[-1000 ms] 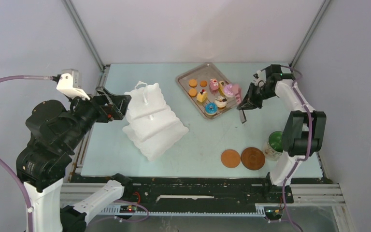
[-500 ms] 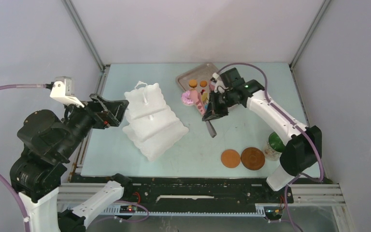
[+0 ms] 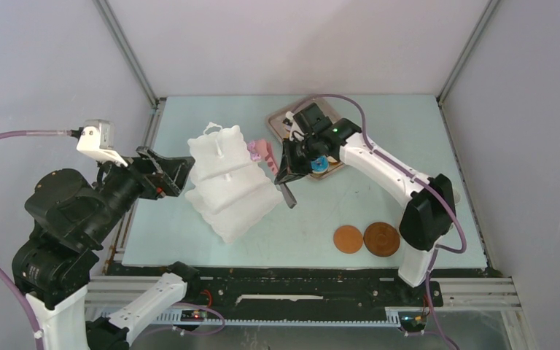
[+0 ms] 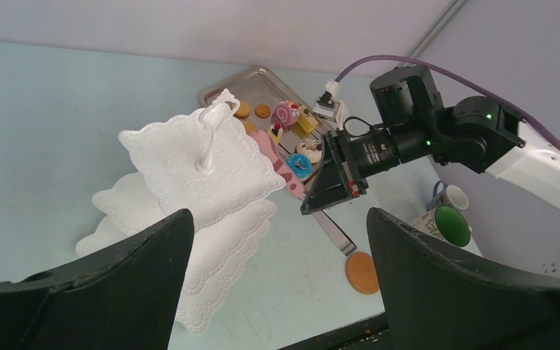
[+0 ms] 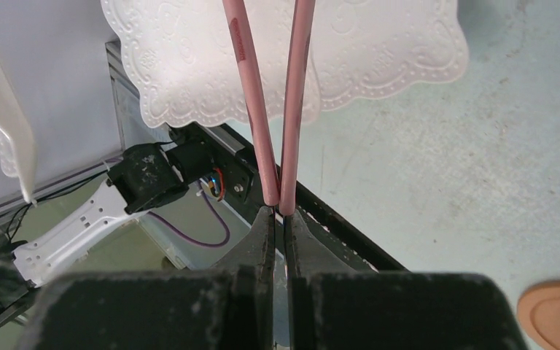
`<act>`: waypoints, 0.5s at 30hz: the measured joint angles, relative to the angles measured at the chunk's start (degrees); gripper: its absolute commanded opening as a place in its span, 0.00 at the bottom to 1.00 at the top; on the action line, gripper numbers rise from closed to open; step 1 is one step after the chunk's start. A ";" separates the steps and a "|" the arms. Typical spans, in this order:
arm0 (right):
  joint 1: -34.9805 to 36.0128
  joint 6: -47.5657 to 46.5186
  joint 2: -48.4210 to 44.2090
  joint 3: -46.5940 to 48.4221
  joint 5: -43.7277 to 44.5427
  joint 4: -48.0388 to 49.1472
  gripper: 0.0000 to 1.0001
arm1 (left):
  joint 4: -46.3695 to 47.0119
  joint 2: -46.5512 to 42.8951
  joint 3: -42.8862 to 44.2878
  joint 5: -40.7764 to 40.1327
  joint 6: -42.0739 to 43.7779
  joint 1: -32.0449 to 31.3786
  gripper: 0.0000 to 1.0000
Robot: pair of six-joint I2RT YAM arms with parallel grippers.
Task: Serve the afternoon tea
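The white three-tier stand (image 3: 230, 179) stands left of centre, and also shows in the left wrist view (image 4: 189, 160). My right gripper (image 3: 284, 168) is shut on the pink tongs (image 3: 268, 154). The tongs carry a pink doughnut (image 3: 254, 149) at the stand's right edge, over the upper tiers. In the right wrist view the tongs (image 5: 270, 109) reach out from my shut fingertips (image 5: 277, 215) over a scalloped tier (image 5: 189, 65). My left gripper (image 3: 171, 169) is open and empty, left of the stand. A blue doughnut (image 3: 319, 163) and other pastries lie on the silver tray (image 3: 277, 120).
Two brown coasters (image 3: 348, 238) (image 3: 381, 238) lie near the front right. The green-lined mug (image 4: 448, 226) and small white cup (image 4: 448, 195) stand at the right edge, behind my right arm. Grey walls close in the table.
My right arm has swung left from the tray to the stand, carrying the tongs and the pink doughnut. My left arm has shifted only slightly.
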 measured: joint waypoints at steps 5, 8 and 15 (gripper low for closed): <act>1.42 0.39 4.09 4.68 -0.76 0.35 0.00 | 0.00 -0.09 0.00 -0.13 0.50 -0.22 0.95; 1.97 0.46 6.27 7.34 -1.46 0.33 0.00 | -0.02 -0.33 0.00 -0.24 0.94 -0.33 0.96; 3.06 0.59 9.55 10.51 -2.73 0.31 0.01 | -0.07 -0.63 0.00 -0.92 1.42 -0.33 0.96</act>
